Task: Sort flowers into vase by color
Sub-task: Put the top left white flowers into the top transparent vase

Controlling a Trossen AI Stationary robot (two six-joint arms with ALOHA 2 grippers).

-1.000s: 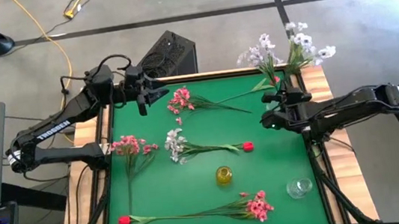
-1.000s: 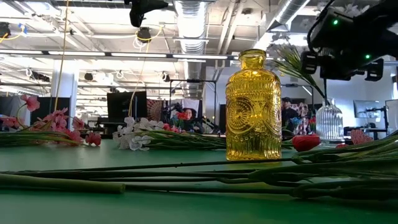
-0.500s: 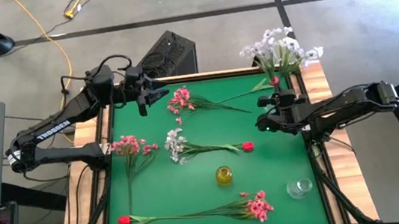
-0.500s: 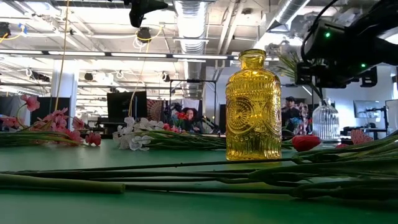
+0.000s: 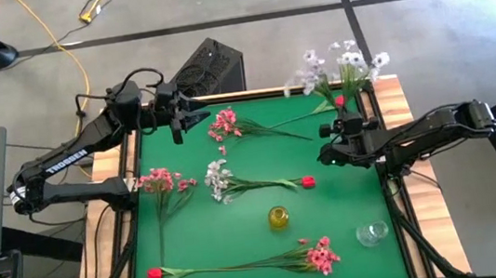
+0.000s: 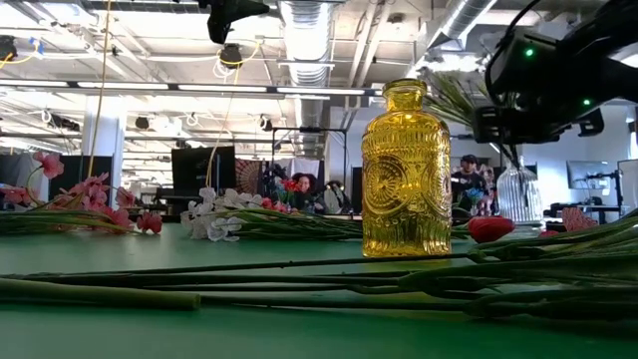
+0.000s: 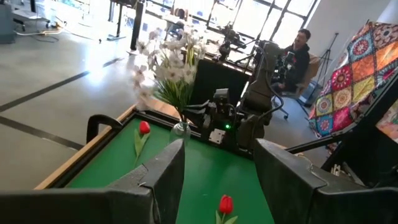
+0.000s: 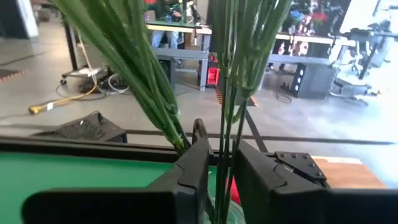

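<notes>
A bunch of white flowers [image 5: 338, 61] stands in a clear vase [image 7: 180, 129] at the table's far right; the vase also shows in the low view [image 6: 518, 194]. My right gripper [image 8: 222, 163] reaches level toward the far edge. Its fingers stand a little apart on either side of the green stems [image 8: 225, 124], just above the vase's rim. My left gripper [image 5: 191, 117] hovers open and empty over the far left corner. Pink sprays [image 5: 227, 123] [image 5: 161, 180] [image 5: 318, 257], a white spray [image 5: 220, 178] and red buds [image 5: 308, 181] [image 5: 155, 274] [image 5: 339, 100] lie flat on the green table. My right gripper has the white flowers' stems [image 8: 227, 155] between its two fingers, coming level from the near side and lying across them. A narrow gap shows beside the stems, and I cannot tell whether a finger touches them. The flowers stand upright in the vase.
A yellow glass vase [image 5: 279, 218] stands near the table's middle front and a second clear vase [image 5: 372, 232] at the near right. A black box [image 5: 211, 64] sits beyond the far edge. Long stems cross the table's near part [image 6: 299, 289].
The white bunch has swung in the vase: its blossoms, which leaned out past the table's right edge, have come toward the left and stand more upright. My right gripper has rolled with the stems and come down a little.
</notes>
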